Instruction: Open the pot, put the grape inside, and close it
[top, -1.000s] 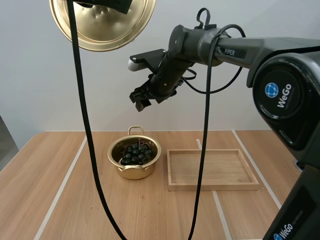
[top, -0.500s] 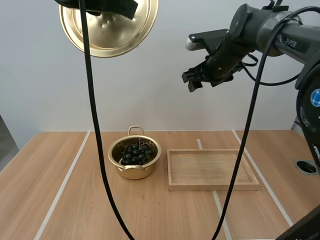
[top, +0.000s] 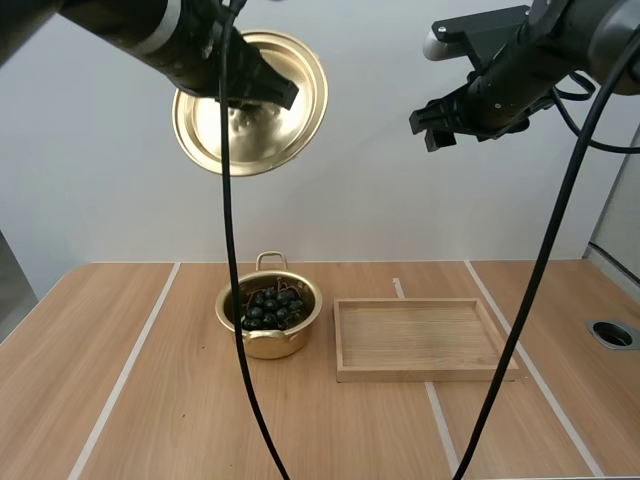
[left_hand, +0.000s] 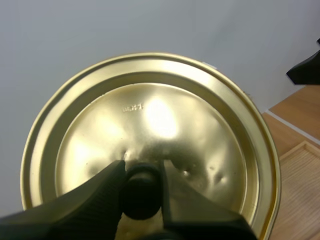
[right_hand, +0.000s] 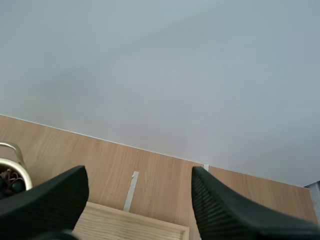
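The left claw (left_hand: 141, 166) is clenched on the black knob (left_hand: 141, 195) of the gold lid (top: 250, 125), with the two ribbed fingertips pinching the knob between them. The lid hangs high in the air, well clear of the bench (top: 150, 400). It is tilted up on edge so that its broad, slightly dented face is turned toward the high camera

The pot (top: 268, 342) stands uncovered on the bench, resting flat, with one looped handle at its far side. The grapes (top: 270, 308) lie inside it as a dark bunch below the rim. Just to the right of the pot, close by but not touching it, lies a shallow wooden tray (top: 425, 372)

The right claw (top: 432, 125) is released, with its two black fingers standing wide apart and nothing between them. It is held high above the bench on the right, well apart from the lid and far above the tray. In the right wrist view, the tray's far rim and the pot's handle sit below its fingers
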